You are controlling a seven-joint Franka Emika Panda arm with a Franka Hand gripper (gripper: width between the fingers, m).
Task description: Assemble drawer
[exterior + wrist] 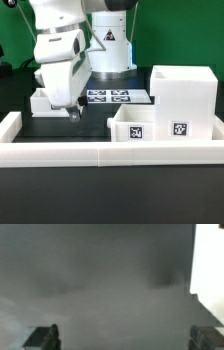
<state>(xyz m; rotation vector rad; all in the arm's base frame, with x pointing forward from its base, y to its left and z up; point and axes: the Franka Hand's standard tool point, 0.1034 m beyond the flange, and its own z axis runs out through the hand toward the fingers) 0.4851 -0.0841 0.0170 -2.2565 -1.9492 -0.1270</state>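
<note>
The tall white housing of the drawer stands at the exterior view's right, tags on its front. One small open-top tray with a tag sits right beside it, toward the middle. A second white tray lies at the left, partly hidden behind the arm. My gripper hangs low over the black table just right of that left tray, with nothing between its fingers. In the wrist view the two fingers show wide apart over blurred grey, so my gripper is open and empty.
The marker board lies flat on the table behind the gripper. A low white rim edges the table at the front and left. The robot base stands at the back. A white edge shows in the wrist view.
</note>
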